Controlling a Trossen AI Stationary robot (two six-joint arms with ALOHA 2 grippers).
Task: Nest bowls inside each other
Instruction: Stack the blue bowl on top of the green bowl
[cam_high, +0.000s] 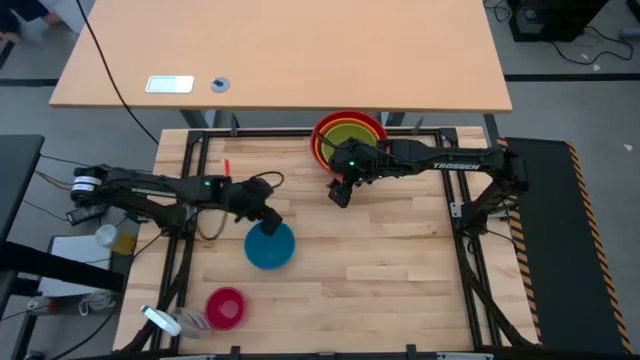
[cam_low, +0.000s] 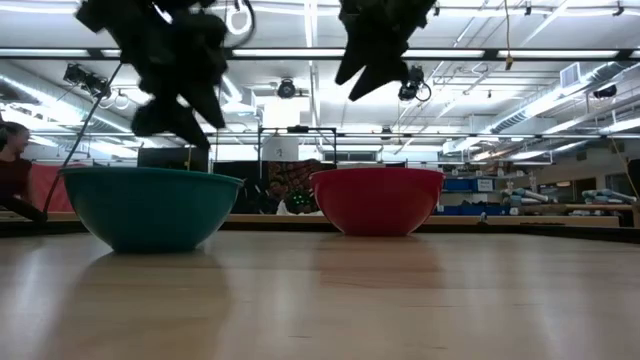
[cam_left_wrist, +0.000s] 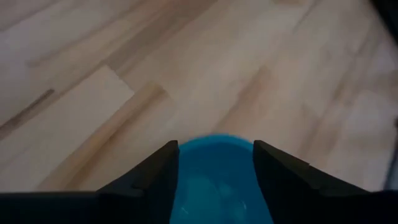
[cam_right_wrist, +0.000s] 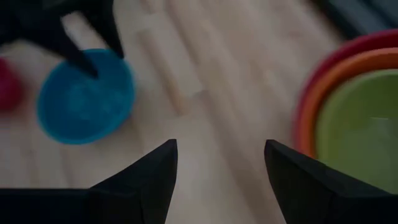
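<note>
A blue bowl (cam_high: 272, 248) stands upright on the wooden table, left of centre. My left gripper (cam_high: 265, 219) hangs open just above its far rim; the low view shows the fingertips (cam_low: 190, 130) clear of the rim (cam_low: 150, 172). A pink bowl (cam_high: 226, 307) stands near the front left. At the far edge a red bowl (cam_high: 322, 128) holds an orange bowl (cam_right_wrist: 323, 81) and a yellow-green bowl (cam_high: 350, 130) inside it. My right gripper (cam_high: 340, 194) hovers open in front of that stack with nothing between its fingers.
Bare wood lies between the blue bowl and the red stack. A white object (cam_high: 160, 320) lies at the front left corner beside the pink bowl. The black frame rail (cam_high: 470, 250) runs along the table's right side. A person (cam_low: 12, 170) shows beyond the table at left.
</note>
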